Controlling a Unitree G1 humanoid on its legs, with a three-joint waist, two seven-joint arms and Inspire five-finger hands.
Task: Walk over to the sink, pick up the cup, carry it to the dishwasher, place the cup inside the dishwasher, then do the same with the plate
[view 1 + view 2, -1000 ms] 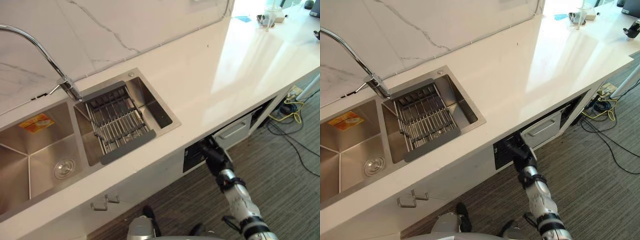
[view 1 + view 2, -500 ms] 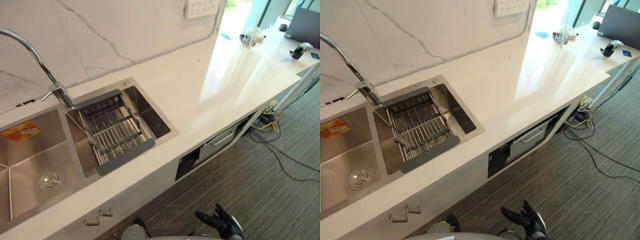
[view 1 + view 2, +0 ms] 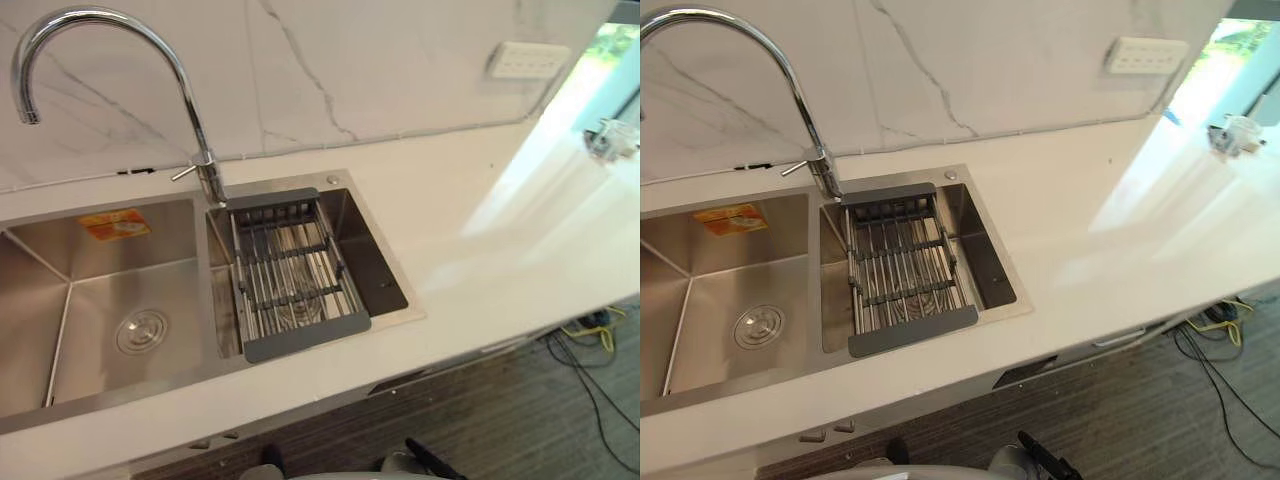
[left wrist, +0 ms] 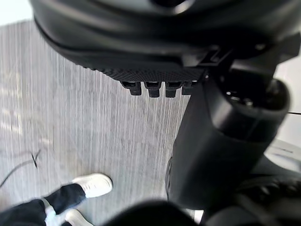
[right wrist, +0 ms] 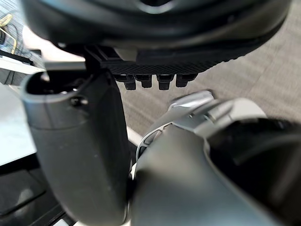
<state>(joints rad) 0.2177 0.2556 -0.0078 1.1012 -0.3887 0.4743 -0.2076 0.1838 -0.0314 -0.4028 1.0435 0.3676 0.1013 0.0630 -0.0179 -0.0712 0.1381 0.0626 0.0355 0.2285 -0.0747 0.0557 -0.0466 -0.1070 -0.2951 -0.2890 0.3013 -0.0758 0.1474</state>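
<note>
Facing: the sink (image 3: 100,290) is square in front, so the robot looks placed to reach into it.
Rack (image 3: 290,275): spans the sink's right basin, under the tap (image 3: 190,110), a spot for draining dishes.
Cup and plate: I can see neither in the sink, on the rack or on the counter (image 3: 480,250) beside the sink.
Under the rack: a round glint shows between the bars, either a drain or a dish; I cannot tell which.
Slot (image 3: 1025,372): a dark gap below the counter, right of the sink. It is probably the dishwasher, and its inside is hidden.
Left hand (image 4: 211,141): hangs low over the floor, away from the sink, fingers slack and holding nothing.
Right hand (image 5: 80,141): also hanging, fingers loose and empty.
Stage: this fits dishes stowed or ones out of sight.
</note>
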